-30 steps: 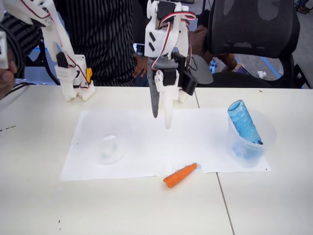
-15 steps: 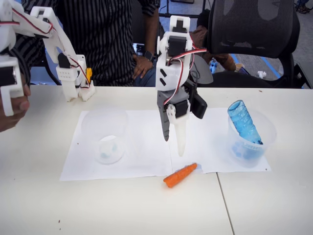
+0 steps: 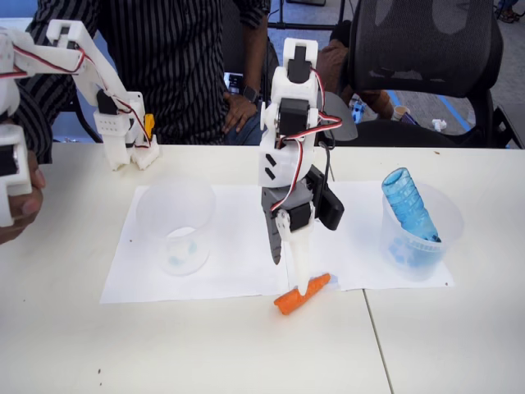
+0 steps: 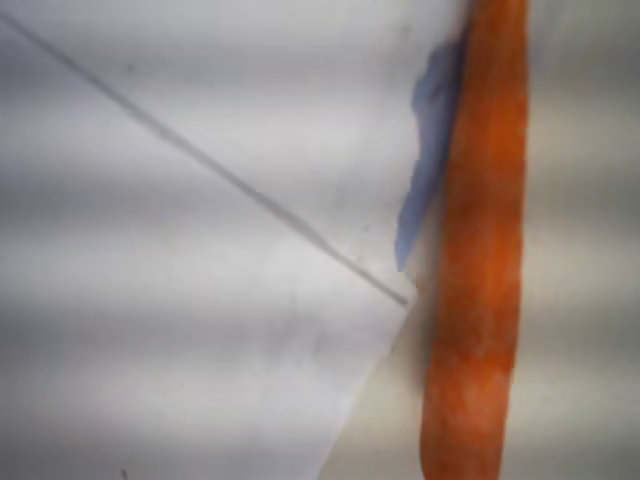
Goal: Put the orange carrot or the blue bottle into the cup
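The orange carrot (image 3: 305, 293) lies on the table at the front edge of the white paper, pointing up and to the right. It runs blurred down the right side of the wrist view as an orange carrot (image 4: 478, 260). My gripper (image 3: 289, 276) points down right over it, open by a narrow gap. The white fingertip (image 3: 302, 283) reaches the carrot's middle and the dark finger stands just left of it. Nothing is held. The clear cup (image 3: 175, 226) stands upright on the paper to the left. The blue bottle (image 3: 408, 205) leans inside another clear cup (image 3: 418, 246) at the right.
White paper sheets (image 3: 221, 271) cover the table's middle. A person in a striped shirt (image 3: 180, 66) stands behind the table, and a black office chair (image 3: 426, 57) is at the back right. A table seam (image 3: 373, 345) runs down the front right.
My gripper has come down and forward from above the paper's middle to the carrot. Carrot, cups and bottle have stayed in place.
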Motion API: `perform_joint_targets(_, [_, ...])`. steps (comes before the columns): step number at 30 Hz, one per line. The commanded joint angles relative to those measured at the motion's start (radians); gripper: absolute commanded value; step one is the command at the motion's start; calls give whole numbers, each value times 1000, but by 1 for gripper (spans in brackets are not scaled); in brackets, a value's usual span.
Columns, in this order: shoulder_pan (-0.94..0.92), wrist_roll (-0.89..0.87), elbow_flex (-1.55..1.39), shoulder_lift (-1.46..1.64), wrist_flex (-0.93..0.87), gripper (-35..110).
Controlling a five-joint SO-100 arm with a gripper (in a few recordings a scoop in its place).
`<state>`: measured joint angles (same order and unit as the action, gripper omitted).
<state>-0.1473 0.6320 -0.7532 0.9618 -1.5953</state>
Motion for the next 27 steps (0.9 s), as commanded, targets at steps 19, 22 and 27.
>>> perform_joint_targets(19, [-15,-72,80,-43,110,39])
perform_joint_targets(22, [-15,-72,80,-43,110,39])
perform_joint_targets(27, [-14,-74,80,-46,110,39])
